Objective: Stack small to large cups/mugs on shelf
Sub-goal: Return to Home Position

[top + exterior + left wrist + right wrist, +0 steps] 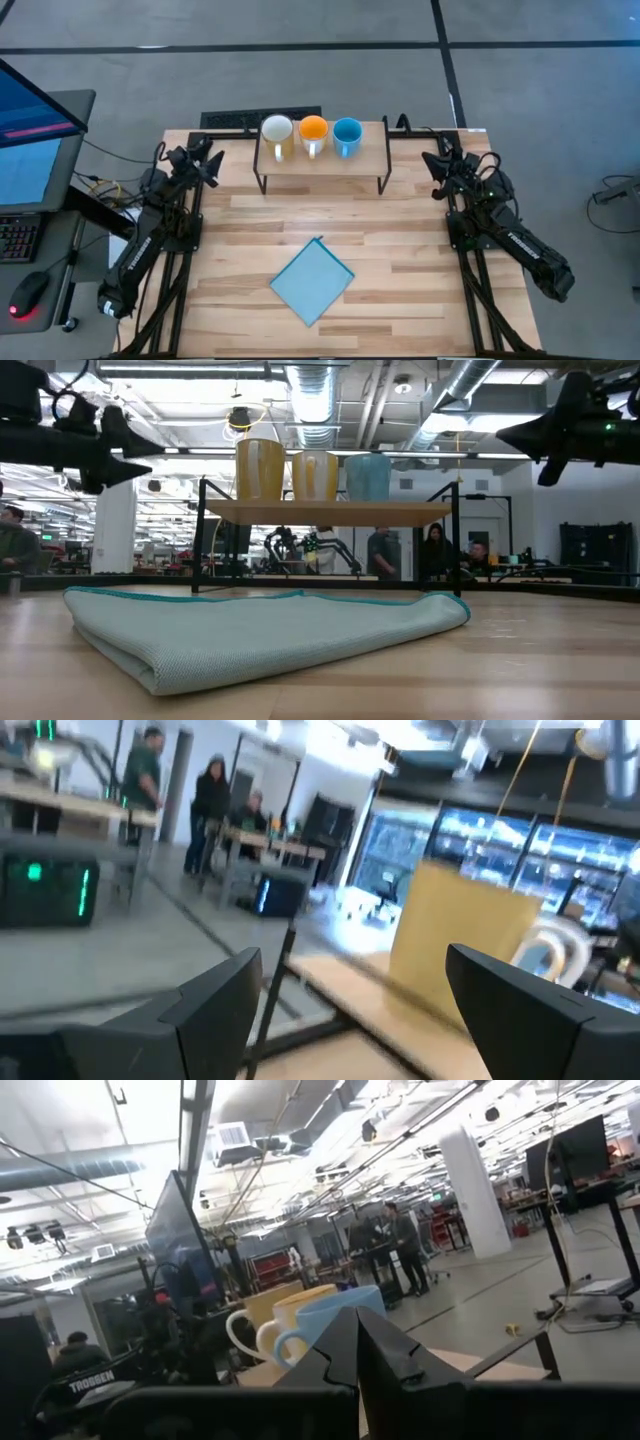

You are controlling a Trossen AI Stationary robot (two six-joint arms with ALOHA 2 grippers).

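Three mugs (312, 132), close together, line the shelf (322, 165); only the cloth (313, 281) interrupts the table (420, 260).

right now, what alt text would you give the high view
On the shelf at the far edge stand a cream mug, an orange mug and a light blue mug in a row. A blue cloth lies in front on the table, with the left hand and right hand off either end of the shelf.

Cream mug (277, 132), orange mug (313, 130), light blue mug (347, 132): upright, side by side in a row on the wood-topped shelf (322, 163).
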